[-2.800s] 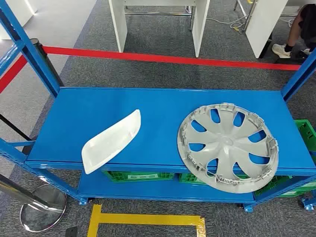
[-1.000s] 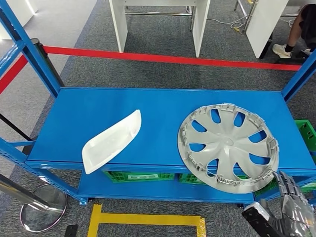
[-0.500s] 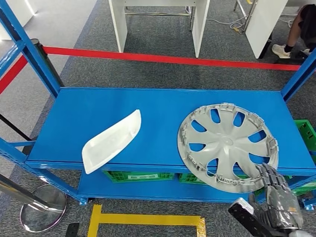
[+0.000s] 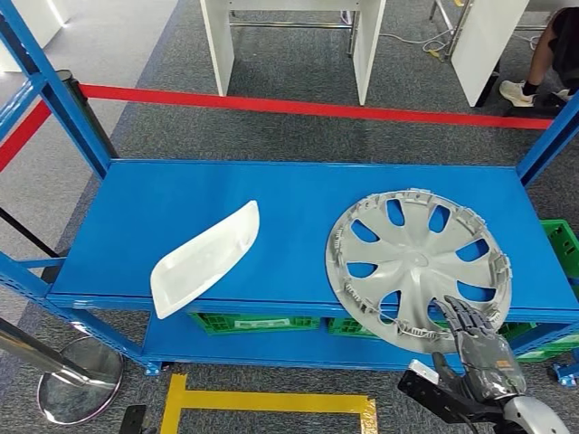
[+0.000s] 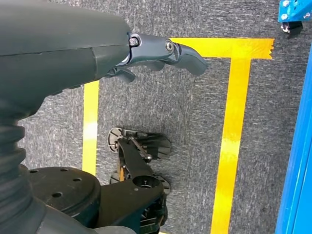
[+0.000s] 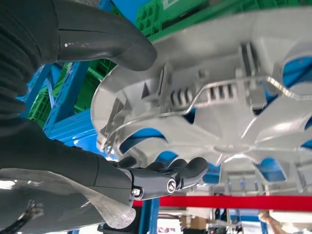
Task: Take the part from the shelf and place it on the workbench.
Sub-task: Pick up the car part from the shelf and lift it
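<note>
Two parts lie on the top deck of the blue shelf [image 4: 293,194]: a grey hubcap [image 4: 416,268] toward 3 o'clock, its near rim hanging past the shelf's front edge, and a white curved panel [image 4: 204,258] toward 9 o'clock, also reaching the front edge. The two are well apart.

Coming up at about 5 o'clock in the head view, the right hand [image 4: 479,348] has its dark fingers [image 4: 463,315] spread and laid over the hubcap's near rim. From the right wrist camera, the thumb [image 6: 110,39] sits on one side of the overhanging rim and the fingers [image 6: 165,175] on the other, with the ribbed edge of the hubcap [image 6: 228,87] between them. The fingers are released, apart, and not clamped on the part; whether any fingertip is touching it cannot be told.

Seen from the left wrist camera, the left hand [image 5: 147,51] hangs over grey carpet [image 5: 184,122] marked with yellow tape [image 5: 231,136], its fingers released and holding nothing.

Green crates [image 4: 252,322] sit on the lower deck. Red tape [image 4: 308,108] crosses the floor beyond the shelf, and a person's foot [image 4: 518,90] shows at 1 o'clock.
</note>
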